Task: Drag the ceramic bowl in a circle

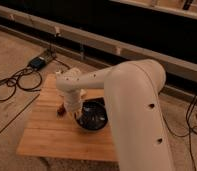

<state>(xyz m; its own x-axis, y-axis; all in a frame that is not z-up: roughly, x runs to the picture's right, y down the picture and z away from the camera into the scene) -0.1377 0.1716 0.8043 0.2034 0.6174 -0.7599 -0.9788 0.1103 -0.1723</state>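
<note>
The ceramic bowl (93,116), dark and glossy, sits near the middle of the wooden table (47,135). My gripper (78,114) reaches down from the white wrist (72,87) onto the bowl's left rim and is shut there. The bulky white arm (134,115) comes in from the lower right and hides the table's right side.
A small reddish-brown object (61,110) lies on the table just left of the bowl. Black cables (12,85) and a dark box (37,62) lie on the floor to the left. A dark wall with a ledge (107,47) runs behind the table.
</note>
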